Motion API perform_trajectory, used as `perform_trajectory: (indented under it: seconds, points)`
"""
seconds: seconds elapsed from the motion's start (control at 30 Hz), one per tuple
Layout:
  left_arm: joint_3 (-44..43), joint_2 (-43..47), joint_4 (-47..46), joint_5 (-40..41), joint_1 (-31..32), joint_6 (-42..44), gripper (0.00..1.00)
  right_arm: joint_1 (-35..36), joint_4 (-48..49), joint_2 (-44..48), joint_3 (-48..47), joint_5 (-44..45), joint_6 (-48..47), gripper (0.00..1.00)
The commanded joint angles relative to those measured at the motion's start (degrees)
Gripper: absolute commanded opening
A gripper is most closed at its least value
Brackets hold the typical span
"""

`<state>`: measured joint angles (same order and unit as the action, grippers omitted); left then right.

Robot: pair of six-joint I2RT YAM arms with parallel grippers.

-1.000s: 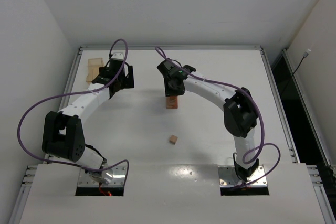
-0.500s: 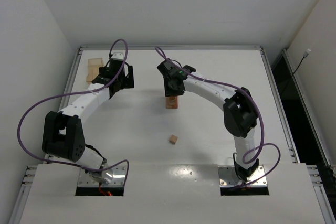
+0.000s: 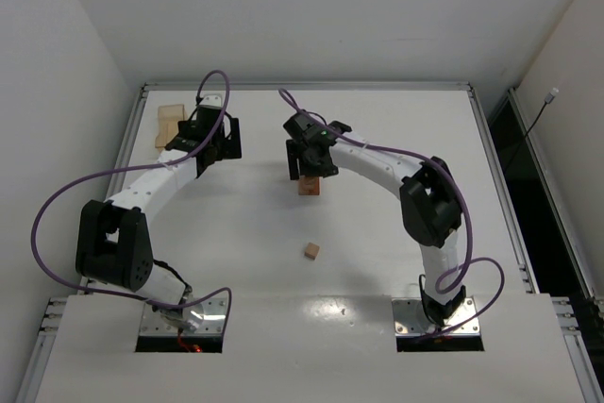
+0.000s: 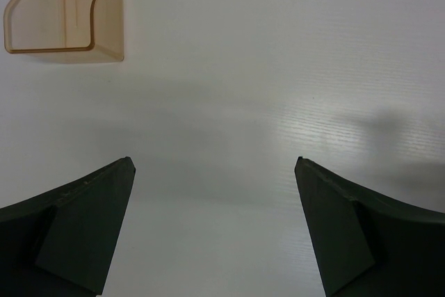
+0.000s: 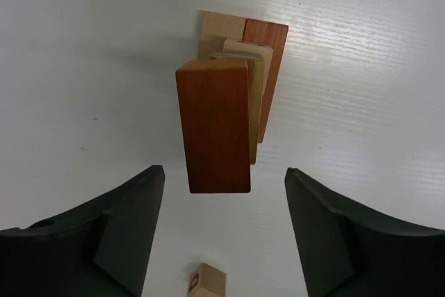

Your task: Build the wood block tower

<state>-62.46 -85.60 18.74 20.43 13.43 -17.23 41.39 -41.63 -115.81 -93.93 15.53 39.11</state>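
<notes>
Surface: a white table point(image 3: 377, 233) with a metal rim is seen, closed in by plain white walls on the left, far and right sides.
Tower: the tower point(image 3: 309, 186) is stood near the middle of the table, slightly toward the far side, one block wide at its top.
Tower top: a reddish-brown top block point(image 5: 214, 126) is seen upright in the right wrist view, set on a tan block point(image 5: 259, 95).
Tower base: 2 flat pieces are laid side by side on the table, a pale bar point(image 5: 221, 27) on the left and a reddish-brown bar point(image 5: 271, 60) on the right.
Loose piece: 1 small tan cube point(image 3: 310, 251) is left alone on the near side of the tower, well apart from it; a dark mark is shown on one face, too small to be read.
Right gripper: the right gripper point(image 3: 308, 170) is held directly above the tower, with its jaws spread to either side of the top block; bare table is visible in both gaps, so nothing is gripped.
Left gripper: the left gripper point(image 4: 214, 165) is held over bare table at the far left, with its jaws spread wide and nothing between them.
Tray: a flat pale wooden tray point(image 3: 169, 125) is lain in the far left corner, just beyond the left gripper.
</notes>
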Motion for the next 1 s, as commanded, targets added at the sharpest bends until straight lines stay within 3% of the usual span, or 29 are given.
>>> perform_trajectory:
  seconds: [0.0,0.03,0.17,0.7,0.97]
  points:
    - [0.0,1.3,-2.0,-1.0,-0.3,-0.9,1.00,0.0,1.5,0.5,0.8,-1.0,0.1,0.69]
    - [0.0,1.3,-2.0,-1.0,-0.3,-0.9,1.00,0.0,2.2,1.1,0.8,-1.0,-0.4,0.75]
    - [0.0,1.3,-2.0,-1.0,-0.3,-0.9,1.00,0.0,2.7,1.6,1.4,-1.6,-1.0,0.83]
    - [0.0,1.3,-2.0,-1.0,-0.3,-0.9,1.00,0.0,4.8,1.1,-3.5,2.5,-3.4,0.82]
    - [4.8,4.5,-3.0,-9.4,-0.3,0.4,1.00,0.0,8.7,7.9,-1.5,2.3,-12.2,0.83]
